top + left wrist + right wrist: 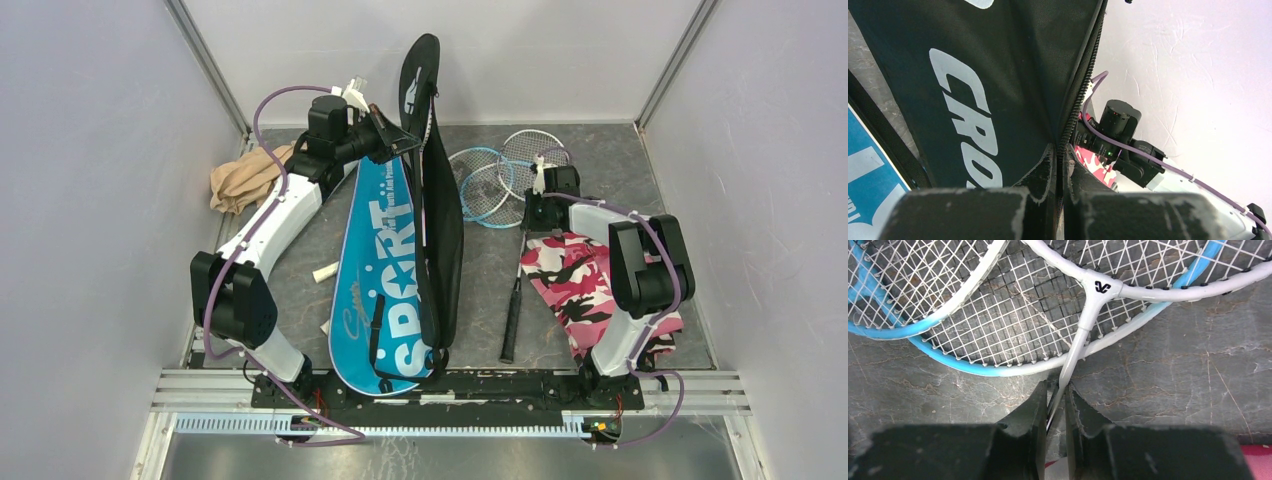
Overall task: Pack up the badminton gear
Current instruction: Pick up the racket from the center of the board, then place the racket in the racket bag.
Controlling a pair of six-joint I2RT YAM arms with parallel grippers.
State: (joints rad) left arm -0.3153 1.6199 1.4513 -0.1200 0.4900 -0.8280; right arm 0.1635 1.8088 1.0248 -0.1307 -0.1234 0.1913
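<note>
Pinches the zip edge of the black cover [988, 75] with the left gripper [1060, 150], fingers pressed tight together on it. Holds that cover up on its edge in the middle of the table [480, 280], with the tall end far and high and the low end near the arm bases. Has the blue cover [385, 280] lying flat right beside it on the left, big white SPORT letters facing up. Reaches with the right gripper [1057, 390] to the far right, down at the thin shaft of the silver racket [1100, 287], one finger on each side and very close to it. Cannot tell whether squeezing the shaft or only just beside it. Shows the silver racket's head lying over the blue rackets [998, 335], heads piled together on the table. Shows a tan cloth [245, 178] at the far left and a pink camo cloth [575, 280] under the right arm.
</note>
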